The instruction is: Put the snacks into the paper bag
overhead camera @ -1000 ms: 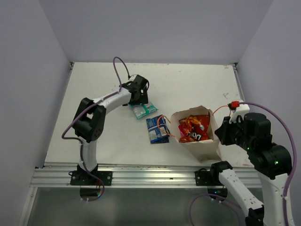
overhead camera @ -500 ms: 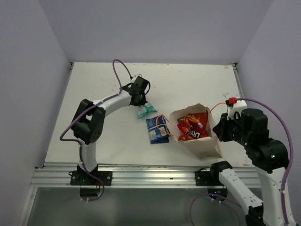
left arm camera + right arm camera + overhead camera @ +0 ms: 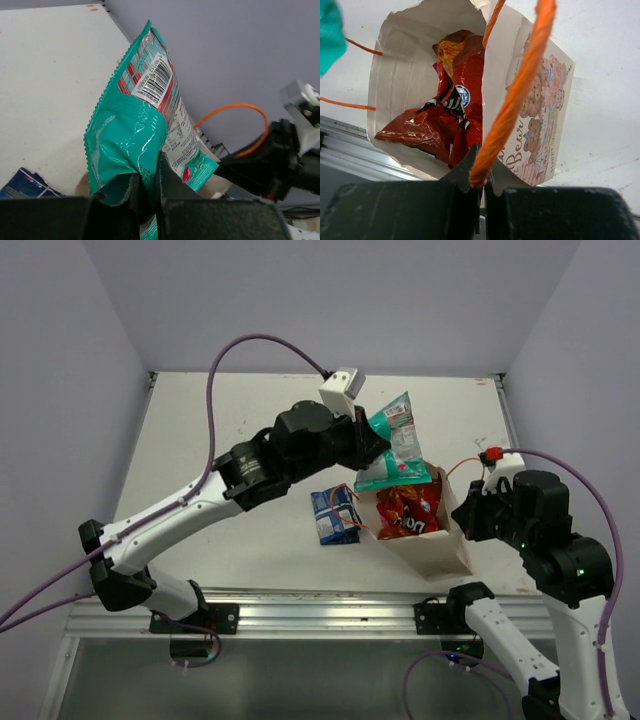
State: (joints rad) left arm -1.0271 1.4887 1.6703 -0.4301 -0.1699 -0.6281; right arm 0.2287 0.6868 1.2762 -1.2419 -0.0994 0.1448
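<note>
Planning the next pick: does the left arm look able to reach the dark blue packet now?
Probably not yet: its tool is shut on the teal packet. Once freed, likely yes: nothing bulky covers the dark blue packet.

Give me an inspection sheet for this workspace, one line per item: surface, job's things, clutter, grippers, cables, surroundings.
Surface: white table.
Job's things: teal packet raised near paper bag's open mouth; Doritos packet inside it; dark blue packet on table beside it.
Clutter: nothing seen.
Grippers: left gripper shut on teal packet; right gripper shut on orange handle.
Cables: purple cable arcs over each arm.
Surroundings: lavender walls; metal rail at near edge.
</note>
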